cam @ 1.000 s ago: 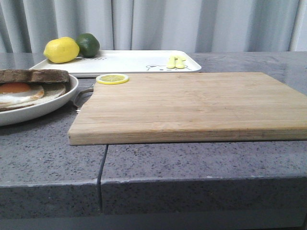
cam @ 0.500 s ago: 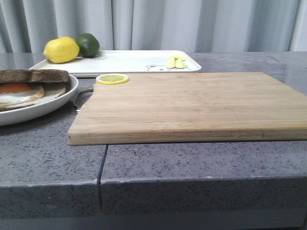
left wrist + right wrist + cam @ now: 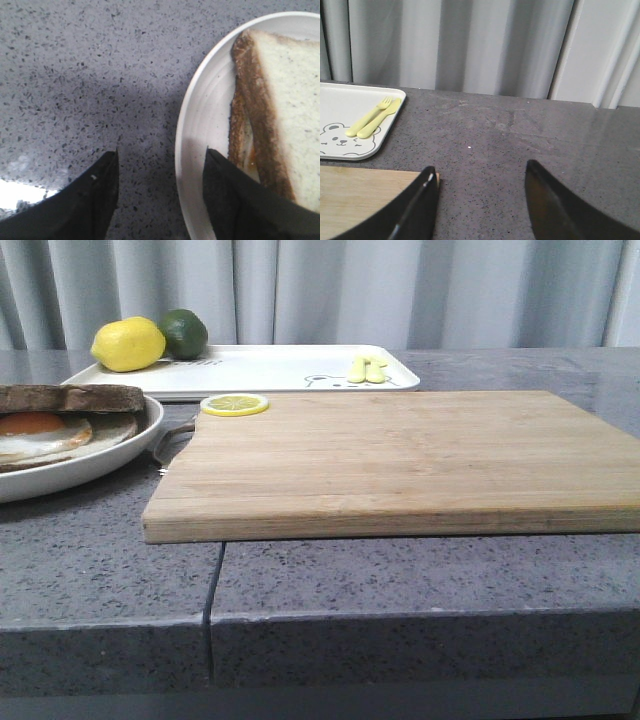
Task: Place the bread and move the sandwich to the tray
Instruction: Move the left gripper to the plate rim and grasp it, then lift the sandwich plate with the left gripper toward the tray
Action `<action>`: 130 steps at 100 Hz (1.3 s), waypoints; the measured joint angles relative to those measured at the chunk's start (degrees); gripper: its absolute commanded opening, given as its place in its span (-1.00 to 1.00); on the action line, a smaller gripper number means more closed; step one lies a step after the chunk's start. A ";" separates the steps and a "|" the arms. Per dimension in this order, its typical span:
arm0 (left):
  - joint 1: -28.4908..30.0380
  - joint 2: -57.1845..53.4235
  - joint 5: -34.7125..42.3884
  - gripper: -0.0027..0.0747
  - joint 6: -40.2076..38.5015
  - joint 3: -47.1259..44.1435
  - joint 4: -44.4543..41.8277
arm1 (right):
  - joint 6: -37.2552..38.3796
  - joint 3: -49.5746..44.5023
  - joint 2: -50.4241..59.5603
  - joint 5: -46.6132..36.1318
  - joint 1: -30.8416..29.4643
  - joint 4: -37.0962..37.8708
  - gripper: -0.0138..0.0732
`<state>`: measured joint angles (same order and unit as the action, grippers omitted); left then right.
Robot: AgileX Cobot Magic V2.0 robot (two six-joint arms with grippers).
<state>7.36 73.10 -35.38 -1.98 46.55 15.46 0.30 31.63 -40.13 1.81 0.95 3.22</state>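
Note:
The sandwich sits on a round white plate (image 3: pixel 100 465) at the left: a brown-crusted bread slice (image 3: pixel 70 397) lies on top of a fried egg (image 3: pixel 40 430). In the left wrist view my left gripper (image 3: pixel 161 151) is open and straddles the plate's rim (image 3: pixel 200 120), one finger over the counter and the other over the plate beside the bread (image 3: pixel 295 100). The white tray (image 3: pixel 270 365) lies at the back. My right gripper (image 3: pixel 481 167) is open and empty above the counter, by a corner of the cutting board (image 3: pixel 365 195); the tray (image 3: pixel 340 107) with its bear drawing is beyond.
A wooden cutting board (image 3: pixel 400 460) fills the middle, with a lemon slice (image 3: pixel 234 404) on its far left corner. A lemon (image 3: pixel 128 344), a lime (image 3: pixel 184 332) and yellow cutlery (image 3: pixel 366 369) rest on the tray. Grey curtains hang behind.

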 measured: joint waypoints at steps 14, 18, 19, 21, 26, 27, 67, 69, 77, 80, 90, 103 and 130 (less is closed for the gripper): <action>0.00 1.75 0.36 -0.04 0.00 0.00 0.48 | 0.00 0.00 0.00 0.00 0.00 0.00 0.24; 0.00 2.18 0.47 -0.04 0.00 0.00 0.57 | 0.00 0.00 0.00 0.00 0.00 0.00 0.24; 0.00 2.29 0.47 -0.04 0.00 0.00 0.57 | 0.00 0.00 0.00 0.00 0.00 0.00 0.24; 0.00 2.42 0.47 -0.04 0.00 0.00 0.57 | 0.00 0.00 0.00 0.00 0.00 0.00 0.24; 0.00 2.63 0.47 -0.04 0.00 0.00 0.57 | 0.00 0.00 0.00 0.00 0.00 0.00 0.24; 0.00 2.74 0.57 -0.04 0.00 0.00 0.57 | 0.00 0.00 0.00 0.00 0.00 0.00 0.24; 0.00 3.56 0.92 -0.63 0.00 0.00 1.87 | 0.00 0.00 0.00 0.00 0.00 0.00 0.24; 0.00 3.56 0.92 -0.67 0.00 0.00 1.98 | 0.00 0.00 0.00 0.00 0.00 0.00 0.24; 0.00 3.56 1.04 -0.82 0.00 0.12 2.23 | 0.00 0.00 0.00 0.00 0.00 0.00 0.24; 0.00 3.56 1.16 -0.87 0.00 0.12 2.25 | 0.00 0.00 0.00 0.00 0.00 0.00 0.24; 0.00 3.56 1.36 -0.98 0.00 0.12 2.48 | 0.00 0.00 0.00 0.00 0.00 0.00 0.24; 0.00 3.56 1.62 -0.98 -0.13 0.15 3.01 | 0.00 0.00 0.00 0.00 0.00 0.00 0.24; 0.00 3.56 1.72 -0.98 -0.22 0.15 5.09 | 0.00 0.00 0.00 0.00 0.00 0.00 0.24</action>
<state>7.36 76.67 -33.67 -2.21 46.70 20.55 0.30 31.63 -40.13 1.81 0.95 3.22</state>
